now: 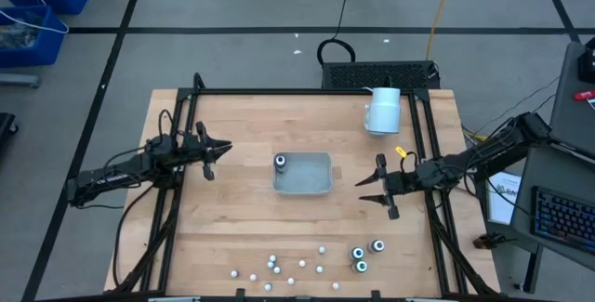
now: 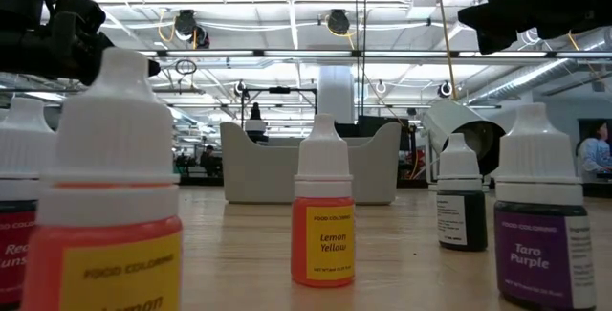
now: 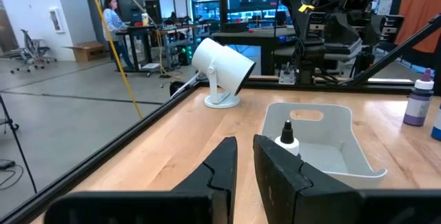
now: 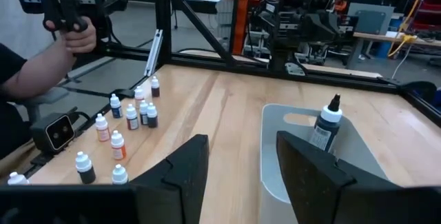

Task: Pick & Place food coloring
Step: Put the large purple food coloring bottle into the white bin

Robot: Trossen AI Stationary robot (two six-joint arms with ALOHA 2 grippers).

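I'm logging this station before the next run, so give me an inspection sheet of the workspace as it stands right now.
Surface: wooden table inside a black frame.
Job's things: one food coloring bottle stands in the grey tray; the other bottles sit scattered along the near edge, three darker ones grouped apart.
Clutter: white lamp-like fixture at the far right corner.
Hands: left hand off the tray's left side, nearly closed, empty; right hand off its right side, open, empty.
Cables: black cable and yellow cord on the floor.
Surroundings: a person at a desk; another's hand gripping a controller.

One dark bottle (image 1: 281, 162) in the grey tray (image 1: 316, 187) (far-left corner), empty pincers (image 1: 213, 158) (image 1: 373, 188) flanking it
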